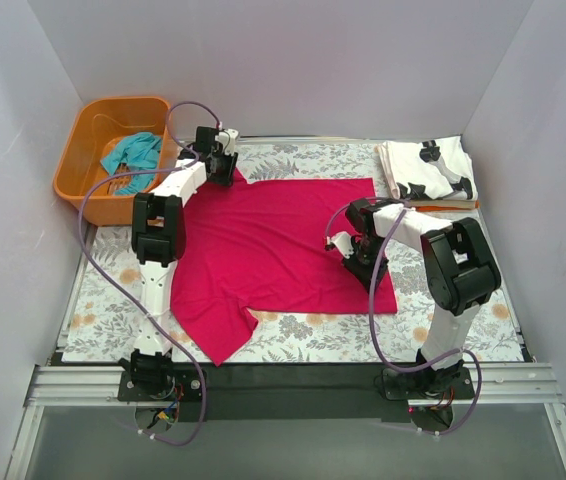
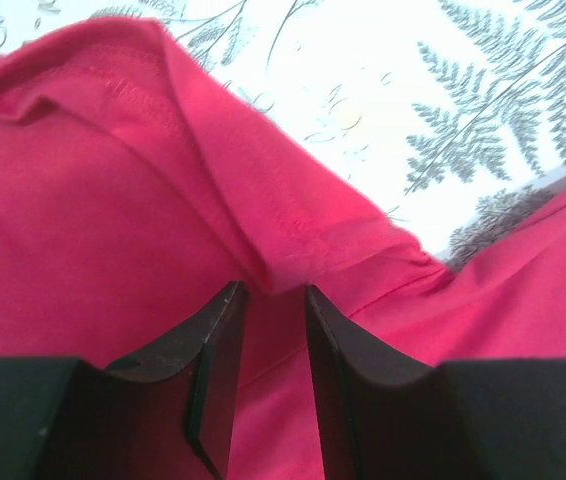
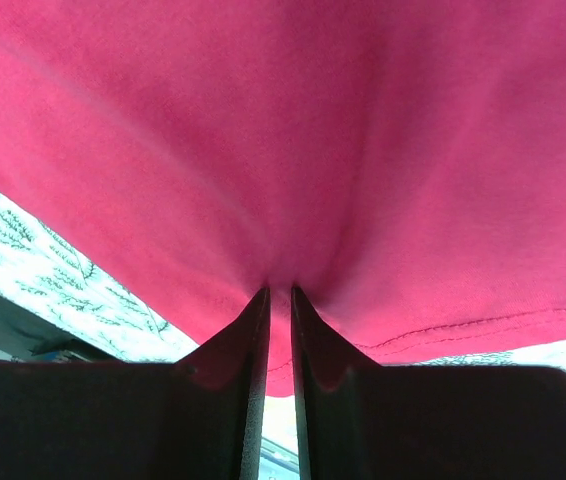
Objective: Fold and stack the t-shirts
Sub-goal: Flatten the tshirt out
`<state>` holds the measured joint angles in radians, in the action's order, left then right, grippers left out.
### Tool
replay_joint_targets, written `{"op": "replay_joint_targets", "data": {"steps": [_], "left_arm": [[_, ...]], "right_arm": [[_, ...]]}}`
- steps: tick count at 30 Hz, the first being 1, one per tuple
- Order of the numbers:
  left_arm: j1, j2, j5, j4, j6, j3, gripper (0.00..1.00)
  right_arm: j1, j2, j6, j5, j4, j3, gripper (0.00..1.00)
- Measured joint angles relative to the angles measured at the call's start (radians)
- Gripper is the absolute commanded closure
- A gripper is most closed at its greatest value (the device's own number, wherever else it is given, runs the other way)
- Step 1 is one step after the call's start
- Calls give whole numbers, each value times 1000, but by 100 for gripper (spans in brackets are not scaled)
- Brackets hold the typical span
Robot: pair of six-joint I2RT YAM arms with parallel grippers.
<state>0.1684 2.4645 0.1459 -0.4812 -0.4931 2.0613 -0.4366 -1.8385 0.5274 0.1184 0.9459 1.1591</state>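
Magenta-red t-shirt (image 1: 283,240) lies spread on the fern-print table cover (image 1: 303,335), between both arms. Near → far:

- Shirt's near-left sleeve points at the table's near edge, well nearer than either gripper.
- right gripper (image 1: 349,246) is on the shirt's right part, just inboard of the right edge. Wrist cam: fingers (image 3: 233,370) almost together w/ only a thin slit, red cloth puckered into the tips, not yet closed on the shirt. Cloth fans out beyond the tips. Hem stitch line runs right of the fingers, table cover shows lower-left past the cloth edge.
- left gripper (image 1: 223,166) is at the shirt's far-left corner. Wrist cam: fingers (image 2: 213,360) a narrow gap apart, w/ a stitched ridge of red cloth running down between the tips, not yet closed on that fold. Bare table cover lies beyond and right of the tips.
- Left of the left gripper: orange basket (image 1: 68,170) w/ teal t-shirt (image 1: 133,155) crumpled inside.
- Far beyond the right gripper: white t-shirt (image 1: 428,170) w/ black marks, folded, at the table's far-right corner, apart from the red one.
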Motion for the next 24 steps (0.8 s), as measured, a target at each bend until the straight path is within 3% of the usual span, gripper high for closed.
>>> {"op": "replay_joint_targets", "data": {"steps": [8, 15, 18, 20, 22, 24], "left_arm": [[30, 27, 11, 65, -23, 38, 61], [43, 171, 54, 165, -46, 206, 59], [43, 172, 108, 213, -72, 190, 55], [43, 164, 145, 254, -93, 161, 50], [43, 145, 172, 292, -103, 119, 40], [41, 122, 193, 323, -115, 80, 31]], "right_arm": [[-5, 15, 13, 3, 24, -32, 82], [-5, 39, 37, 19, 43, -63, 81], [-5, 58, 52, 44, 56, -61, 77], [-5, 78, 56, 61, 82, -28, 65], [-5, 93, 58, 76, 86, 43, 56], [-3, 101, 55, 80, 73, 158, 53]]}}
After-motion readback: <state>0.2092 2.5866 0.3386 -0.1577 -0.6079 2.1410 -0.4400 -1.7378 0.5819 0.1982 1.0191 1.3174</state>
